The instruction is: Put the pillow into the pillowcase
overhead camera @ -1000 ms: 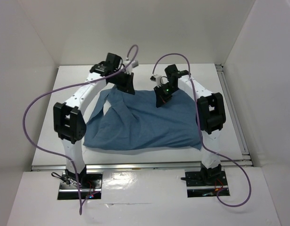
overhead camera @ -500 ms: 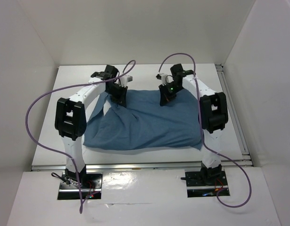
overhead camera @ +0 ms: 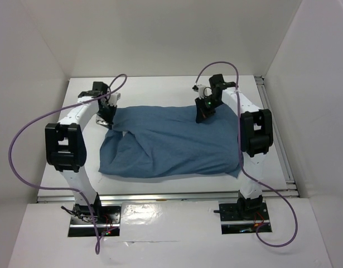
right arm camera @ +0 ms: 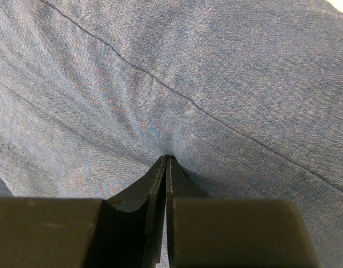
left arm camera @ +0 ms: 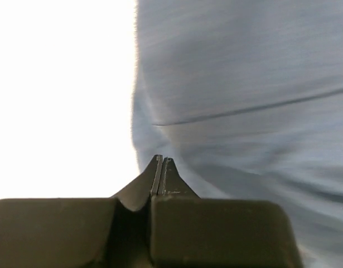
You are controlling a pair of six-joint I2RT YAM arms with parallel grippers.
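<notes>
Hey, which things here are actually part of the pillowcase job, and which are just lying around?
In the job:
pillowcase
left claw, shut on its far-left corner
right claw, shut on its far edge
(no pillow visible)

Just there:
purple cables
table

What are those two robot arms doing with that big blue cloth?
Each arm is pinching the pillowcase along its far edge. The left hand has the far-left corner and the right hand is further to the right. Both hands are shut on the cloth, which lies on the white table. No pillow is showing. The case looks puffy, so the pillow may be inside already, but I cannot tell.
</notes>
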